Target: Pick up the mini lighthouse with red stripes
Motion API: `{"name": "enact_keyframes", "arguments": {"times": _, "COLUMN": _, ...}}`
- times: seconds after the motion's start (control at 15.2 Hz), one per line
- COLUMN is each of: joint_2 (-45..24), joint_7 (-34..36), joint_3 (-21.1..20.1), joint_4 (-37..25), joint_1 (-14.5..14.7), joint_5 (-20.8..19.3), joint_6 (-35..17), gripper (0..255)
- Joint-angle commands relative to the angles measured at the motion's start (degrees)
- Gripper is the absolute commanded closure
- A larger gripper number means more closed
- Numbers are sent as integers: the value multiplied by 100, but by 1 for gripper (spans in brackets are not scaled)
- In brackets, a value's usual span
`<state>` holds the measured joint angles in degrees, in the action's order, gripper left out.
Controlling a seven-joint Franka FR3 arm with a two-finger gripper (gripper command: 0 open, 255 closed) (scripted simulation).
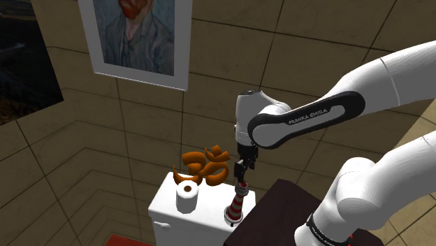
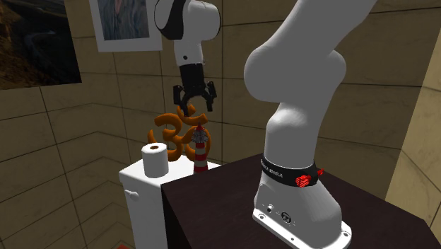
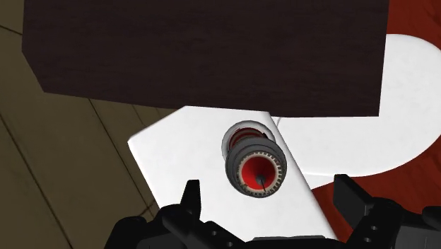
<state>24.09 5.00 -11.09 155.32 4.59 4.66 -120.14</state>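
Directly above the red-striped lighthouse (image 3: 256,167), the gripper (image 2: 194,106), fingers (image 3: 189,203) apart.

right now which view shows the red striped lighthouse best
The shoulder view: the lighthouse stands in side view, its red and white stripes visible from base to top. The second exterior view shows its side too, close beside the orange ornament. The wrist view looks straight down on its red top, ahead of the open gripper.

The lighthouse (image 1: 236,204) is showing red and white stripes, its top glowing red inside a grey ring. The curly ornament (image 1: 206,165) is showing orange, the paper roll (image 1: 186,196) and the tank (image 1: 164,215) are showing plain white, the hand (image 2: 195,105) is showing black, the stand (image 2: 212,206) dark brown.
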Motion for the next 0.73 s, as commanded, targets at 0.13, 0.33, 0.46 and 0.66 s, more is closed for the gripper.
{"name": "enact_keyframes", "arguments": {"times": 0.13, "joint_2": -282, "joint_7": 20, "joint_3": -34, "joint_4": 163, "joint_1": -16, "joint_5": -13, "joint_6": -445, "gripper": 0}}
{"name": "enact_keyframes", "arguments": {"times": 0.33, "joint_2": -274, "joint_7": 21, "joint_3": -34, "joint_4": 165, "joint_1": -14, "joint_5": -11, "joint_6": -439, "gripper": 255}}
{"name": "enact_keyframes", "arguments": {"times": 0.46, "joint_2": -273, "joint_7": 20, "joint_3": -33, "joint_4": 163, "joint_1": -14, "joint_5": -11, "joint_6": -436, "gripper": 255}}
{"name": "enact_keyframes", "arguments": {"times": 0.66, "joint_2": -272, "joint_7": 21, "joint_3": -34, "joint_4": 163, "joint_1": -13, "joint_5": -11, "joint_6": -436, "gripper": 255}}
